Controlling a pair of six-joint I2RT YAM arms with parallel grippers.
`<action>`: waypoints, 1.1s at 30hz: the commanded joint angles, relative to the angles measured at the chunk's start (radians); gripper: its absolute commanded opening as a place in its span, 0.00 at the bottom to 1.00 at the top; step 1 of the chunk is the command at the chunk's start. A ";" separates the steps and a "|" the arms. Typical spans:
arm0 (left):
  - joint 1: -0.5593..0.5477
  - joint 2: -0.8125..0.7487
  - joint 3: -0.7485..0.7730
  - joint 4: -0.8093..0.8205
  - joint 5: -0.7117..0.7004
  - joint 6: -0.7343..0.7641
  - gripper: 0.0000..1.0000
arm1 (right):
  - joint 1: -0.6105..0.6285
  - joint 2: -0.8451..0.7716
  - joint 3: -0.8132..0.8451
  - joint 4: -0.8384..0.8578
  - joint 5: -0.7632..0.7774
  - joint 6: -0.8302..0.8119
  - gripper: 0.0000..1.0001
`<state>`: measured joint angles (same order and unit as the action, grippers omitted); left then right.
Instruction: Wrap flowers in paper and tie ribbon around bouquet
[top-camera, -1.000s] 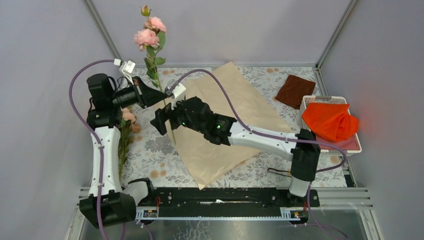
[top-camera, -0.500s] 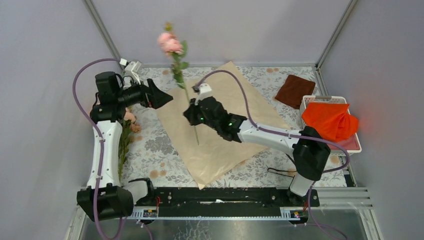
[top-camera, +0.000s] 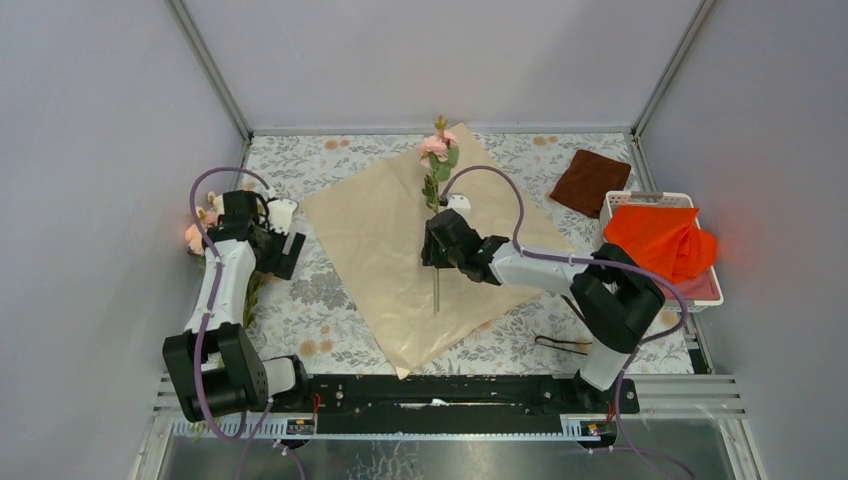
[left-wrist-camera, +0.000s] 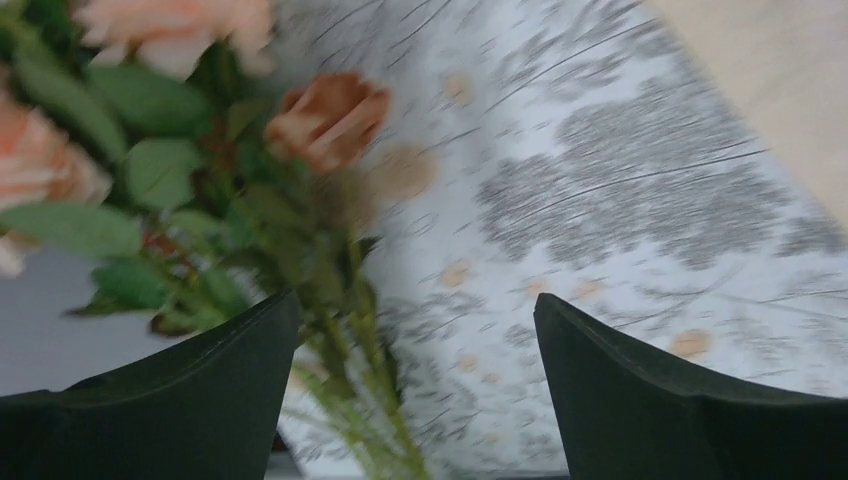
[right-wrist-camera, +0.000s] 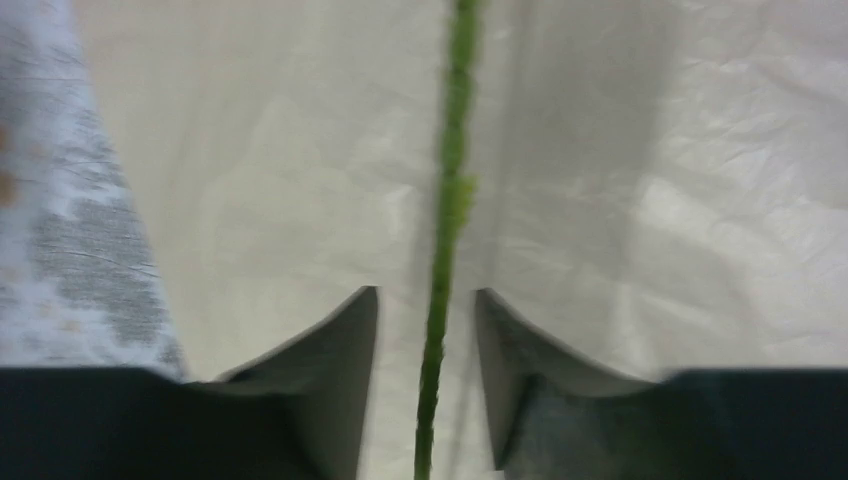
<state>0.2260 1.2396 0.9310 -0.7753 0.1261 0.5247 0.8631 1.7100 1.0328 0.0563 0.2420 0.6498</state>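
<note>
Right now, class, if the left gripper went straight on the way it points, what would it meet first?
Probably the flower stems on the tablecloth, just ahead of the open left gripper; depth is unclear, so perhaps cloth first.

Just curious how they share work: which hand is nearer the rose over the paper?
Right. The right hand straddles the rose's stem; the left hand is off the paper, by other flowers.
</note>
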 joint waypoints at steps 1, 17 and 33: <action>0.064 -0.010 -0.003 -0.007 -0.203 0.097 0.89 | -0.025 0.065 0.079 -0.098 -0.007 0.012 0.70; 0.398 -0.054 -0.093 -0.013 -0.074 0.188 0.43 | 0.048 -0.127 0.102 -0.308 0.145 -0.148 0.96; 0.628 0.106 -0.086 0.078 0.257 0.090 0.37 | 0.073 -0.095 0.135 -0.346 0.172 -0.182 0.94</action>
<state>0.8474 1.3449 0.8509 -0.7670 0.3531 0.6319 0.9245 1.6199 1.1275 -0.2668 0.3634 0.4870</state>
